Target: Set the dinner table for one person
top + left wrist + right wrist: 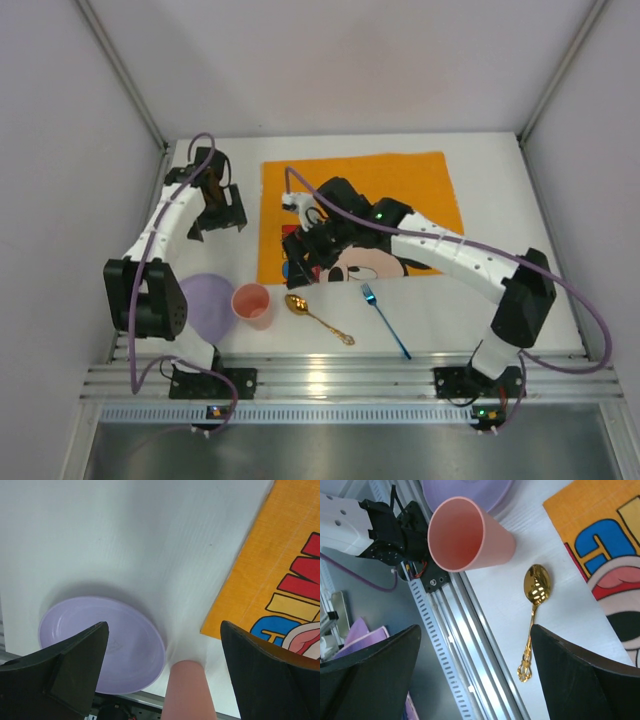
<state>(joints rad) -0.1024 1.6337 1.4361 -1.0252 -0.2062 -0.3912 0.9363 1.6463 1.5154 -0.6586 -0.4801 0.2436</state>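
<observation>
While the lilac plate (203, 302), pink cup (252, 303), gold spoon (318, 318) and blue fork (385, 322) lie along the near edge of the white worktop (500, 300), my right tool (473, 645) hangs open just beyond the spoon, whose handle slants railward. Farther back, my left tool (164, 630) gapes empty.

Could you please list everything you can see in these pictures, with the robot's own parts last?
dinner table: one, matte white, under everything
rail: one, ribbed aluminium, along the table's near edge
placemat: one, orange with a Mickey Mouse print, far middle of the table
plate: one, lilac, near left corner, off the placemat
cup: one, pink, upright, just right of the plate
spoon: one, gold, on bare table right of the cup
fork: one, blue, on bare table right of the spoon
left pincer: one, black, open and empty, left of the placemat
right pincer: one, black, open and empty, over the placemat's near left corner
</observation>
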